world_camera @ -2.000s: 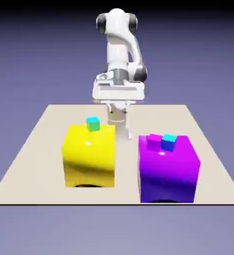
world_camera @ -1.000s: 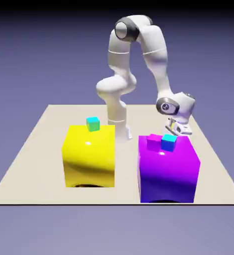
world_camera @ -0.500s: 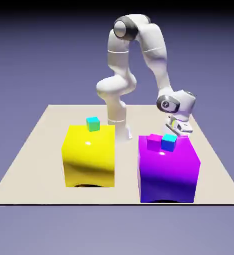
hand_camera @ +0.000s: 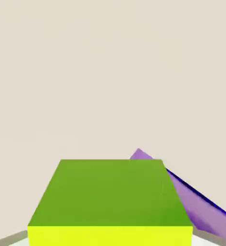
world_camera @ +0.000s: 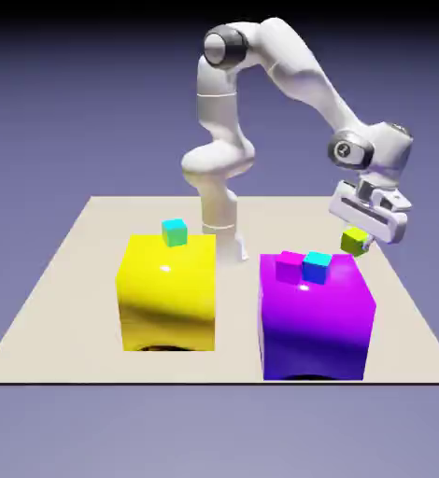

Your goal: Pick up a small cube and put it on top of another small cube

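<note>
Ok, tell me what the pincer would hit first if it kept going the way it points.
Probably the bare table. The pincer, shut on the lime cube, looks onto plain tabletop in the hand view, with only an edge of the purple block off to one side. Depth is unclear, so the block could be grazed.

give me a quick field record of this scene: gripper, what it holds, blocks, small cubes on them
gripper: shut on the lime cube, raised above the table, at the exterior view's right
lime cube: held in the air, behind the purple block's right corner
yellow block: exterior view's left, carries a cyan cube
purple block: exterior view's right, carries a magenta cube and a second cyan cube side by side
hand view: lime cube fills the bottom
</note>
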